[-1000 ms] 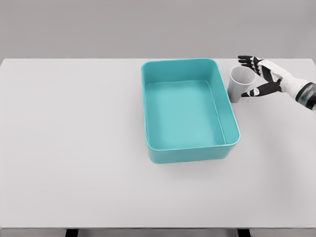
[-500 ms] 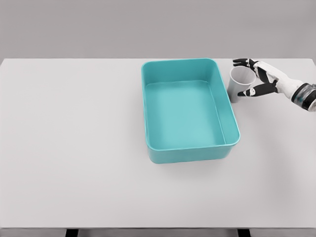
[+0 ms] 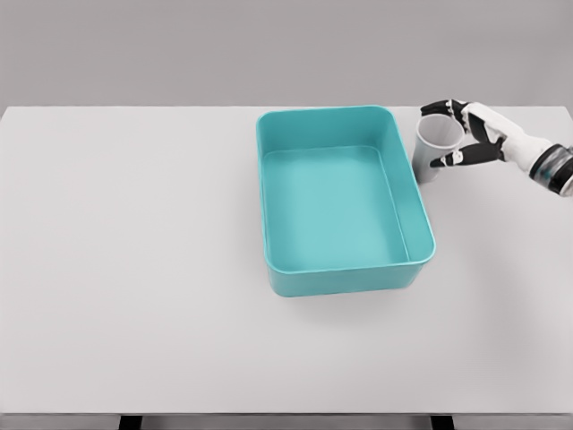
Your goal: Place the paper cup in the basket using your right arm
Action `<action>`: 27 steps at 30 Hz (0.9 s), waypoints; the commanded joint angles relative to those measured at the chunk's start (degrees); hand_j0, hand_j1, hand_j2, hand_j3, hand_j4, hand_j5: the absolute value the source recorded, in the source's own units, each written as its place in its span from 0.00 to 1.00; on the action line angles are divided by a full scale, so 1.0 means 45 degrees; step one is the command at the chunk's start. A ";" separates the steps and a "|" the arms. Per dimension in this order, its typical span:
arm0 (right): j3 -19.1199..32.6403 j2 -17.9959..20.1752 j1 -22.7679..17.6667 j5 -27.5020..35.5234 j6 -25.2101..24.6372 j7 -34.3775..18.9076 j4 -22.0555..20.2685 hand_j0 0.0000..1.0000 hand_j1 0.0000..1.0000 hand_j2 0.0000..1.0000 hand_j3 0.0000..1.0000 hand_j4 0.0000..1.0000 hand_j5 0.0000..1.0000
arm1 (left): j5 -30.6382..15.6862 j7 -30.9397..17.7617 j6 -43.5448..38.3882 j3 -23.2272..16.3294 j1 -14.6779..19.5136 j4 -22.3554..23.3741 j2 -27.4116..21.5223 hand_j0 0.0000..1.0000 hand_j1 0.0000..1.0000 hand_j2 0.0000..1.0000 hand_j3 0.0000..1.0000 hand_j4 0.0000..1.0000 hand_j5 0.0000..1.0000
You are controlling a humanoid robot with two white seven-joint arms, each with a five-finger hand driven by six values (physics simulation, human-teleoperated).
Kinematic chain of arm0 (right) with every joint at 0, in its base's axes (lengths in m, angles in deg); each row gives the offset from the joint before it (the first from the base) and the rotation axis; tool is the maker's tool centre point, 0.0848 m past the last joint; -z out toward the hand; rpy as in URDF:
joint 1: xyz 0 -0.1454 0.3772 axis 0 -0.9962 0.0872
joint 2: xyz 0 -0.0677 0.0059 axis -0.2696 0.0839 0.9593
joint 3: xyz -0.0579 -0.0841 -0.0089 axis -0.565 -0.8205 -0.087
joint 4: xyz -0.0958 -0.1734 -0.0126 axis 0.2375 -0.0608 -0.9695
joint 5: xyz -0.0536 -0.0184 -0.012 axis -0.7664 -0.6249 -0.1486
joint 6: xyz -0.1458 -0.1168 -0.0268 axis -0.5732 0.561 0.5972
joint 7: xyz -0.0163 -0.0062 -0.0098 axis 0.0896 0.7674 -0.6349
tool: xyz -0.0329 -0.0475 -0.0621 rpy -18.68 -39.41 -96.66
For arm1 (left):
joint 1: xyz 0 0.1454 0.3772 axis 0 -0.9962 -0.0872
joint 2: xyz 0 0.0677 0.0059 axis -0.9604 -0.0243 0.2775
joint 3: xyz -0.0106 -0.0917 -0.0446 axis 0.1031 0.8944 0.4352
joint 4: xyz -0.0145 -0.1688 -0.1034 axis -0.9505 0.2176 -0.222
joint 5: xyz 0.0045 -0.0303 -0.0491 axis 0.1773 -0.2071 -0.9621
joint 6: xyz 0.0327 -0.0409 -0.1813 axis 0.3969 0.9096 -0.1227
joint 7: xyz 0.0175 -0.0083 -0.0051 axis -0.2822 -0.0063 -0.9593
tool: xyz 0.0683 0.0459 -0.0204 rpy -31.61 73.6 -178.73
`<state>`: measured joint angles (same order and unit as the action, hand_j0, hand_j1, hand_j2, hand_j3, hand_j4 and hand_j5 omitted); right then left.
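the white table (image 3: 134,269) carries the teal basket (image 3: 421,215) near its far edge, right of middle. just beside the basket's right rim stands the paper cup (image 3: 436,148), upright or nearly so. the right hand (image 3: 466,134) has closed in from a second ago, fingers now wrapping the cup: the grasp looks made, lifting comes next. no writing or labels readable.

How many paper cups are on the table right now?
1. The paper cup stands on the table just right of the teal basket, outside it, with the right hand closed around it. The basket's inside shows none.
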<state>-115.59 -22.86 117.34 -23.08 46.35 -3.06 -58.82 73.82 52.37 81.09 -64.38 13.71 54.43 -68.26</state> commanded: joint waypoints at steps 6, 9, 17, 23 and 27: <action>0.0679 0.0055 0.0039 0.0073 -0.0024 0.0001 -0.0757 0.76 0.76 0.76 0.76 0.76 0.76 | -0.0006 -0.0003 -0.0002 0.0004 -0.0019 -0.0003 -0.0001 1.00 1.00 1.00 1.00 1.00 1.00; 0.0874 0.0133 0.0039 0.0053 -0.0043 0.0001 -0.1285 0.76 0.76 0.76 0.76 0.76 0.76 | -0.0006 -0.0003 -0.0002 0.0004 -0.0019 -0.0003 -0.0001 1.00 1.00 1.00 1.00 1.00 1.00; 0.1265 0.0231 0.0059 -0.0161 0.0015 0.0001 -0.3375 0.76 0.76 0.76 0.76 0.76 0.76 | -0.0006 -0.0003 -0.0002 0.0004 0.0000 -0.0003 -0.0001 1.00 1.00 1.00 1.00 1.00 1.00; 0.1597 0.0250 0.0020 -0.0669 0.0015 0.0001 -0.5151 0.75 0.75 0.75 0.75 0.75 0.75 | -0.0006 -0.0003 -0.0002 0.0004 -0.0019 -0.0003 -0.0001 1.00 1.00 1.00 1.00 1.00 1.00; 0.1402 0.0075 -0.0117 -0.1605 0.0035 0.0001 -0.6030 0.73 0.73 0.73 0.73 0.73 0.73 | -0.0006 -0.0003 -0.0002 0.0004 -0.0019 -0.0003 -0.0001 1.00 1.00 1.00 1.00 1.00 1.00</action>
<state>-109.04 -22.21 116.81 -28.61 46.55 -3.09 -83.76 73.81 52.37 81.09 -64.38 13.63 54.43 -68.27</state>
